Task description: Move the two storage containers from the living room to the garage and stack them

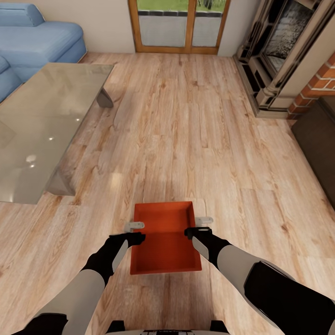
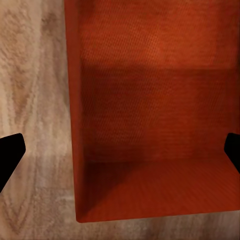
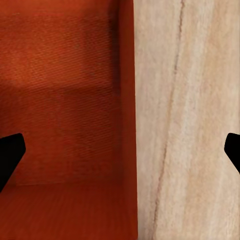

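On the far left stands the blue sofa, with the glass tabletop in front of it, and the patio doors and brick fireplace lie further right across the wood plank floor. One orange-red bin sits on that floor directly ahead of the robot, still in the living room.

The left end effector hovers over the bin's left wall, fingers spread wide; in the left wrist view the dark fingertips straddle that wall with the bin below. The right end effector is likewise released, spanning the right wall, seen in its wrist view with the bin on one side and bare floor on the other.

The likely risks: the thin ribbed walls could slip from a pinch, one side might close sooner and twist the bin, or an uneven lift could tip it. The second bin cannot be located from here
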### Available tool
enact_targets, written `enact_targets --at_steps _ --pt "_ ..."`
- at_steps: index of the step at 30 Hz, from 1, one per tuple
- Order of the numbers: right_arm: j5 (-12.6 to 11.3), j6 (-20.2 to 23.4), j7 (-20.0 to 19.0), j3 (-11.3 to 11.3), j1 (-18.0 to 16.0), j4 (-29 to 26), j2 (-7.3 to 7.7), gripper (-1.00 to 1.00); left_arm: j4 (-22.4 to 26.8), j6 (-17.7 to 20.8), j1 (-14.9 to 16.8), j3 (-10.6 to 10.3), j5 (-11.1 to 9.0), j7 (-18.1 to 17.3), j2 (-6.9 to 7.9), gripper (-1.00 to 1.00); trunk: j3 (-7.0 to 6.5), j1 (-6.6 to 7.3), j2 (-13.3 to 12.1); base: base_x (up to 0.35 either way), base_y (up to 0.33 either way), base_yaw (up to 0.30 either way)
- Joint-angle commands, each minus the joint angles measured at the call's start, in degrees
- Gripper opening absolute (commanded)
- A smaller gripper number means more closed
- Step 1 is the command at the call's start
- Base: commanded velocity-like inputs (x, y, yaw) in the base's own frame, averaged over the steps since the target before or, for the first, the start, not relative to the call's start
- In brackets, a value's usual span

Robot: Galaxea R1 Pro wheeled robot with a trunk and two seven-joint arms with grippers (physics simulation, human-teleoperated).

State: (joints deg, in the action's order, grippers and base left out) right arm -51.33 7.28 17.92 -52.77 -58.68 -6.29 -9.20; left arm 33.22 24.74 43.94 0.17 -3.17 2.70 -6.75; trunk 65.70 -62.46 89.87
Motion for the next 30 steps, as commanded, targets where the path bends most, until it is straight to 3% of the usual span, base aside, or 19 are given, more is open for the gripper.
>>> enact_targets --at_steps 1,20,30 --pt "-0.3 0.4 0.4 -0.5 0.0 -0.1 0.01 1.00 0.1 0.3 0.0 0.0 -0.3 0.3 -0.02 1.00 0.21 -0.22 0.4 0.000 0.000 0.000" --pt "-0.3 0.3 0.0 -0.4 0.0 -0.1 -0.03 1.00 0.2 0.5 0.0 0.1 0.1 0.6 0.16 1.00 3.63 -4.40 8.1 0.000 0.000 0.000" --pt "-0.3 0.3 -0.2 -0.4 0.0 -0.1 -0.03 1.00 0.3 0.5 0.0 0.3 0.5 1.1 1.52 1.00 5.42 -6.59 12.1 0.000 0.000 0.000"
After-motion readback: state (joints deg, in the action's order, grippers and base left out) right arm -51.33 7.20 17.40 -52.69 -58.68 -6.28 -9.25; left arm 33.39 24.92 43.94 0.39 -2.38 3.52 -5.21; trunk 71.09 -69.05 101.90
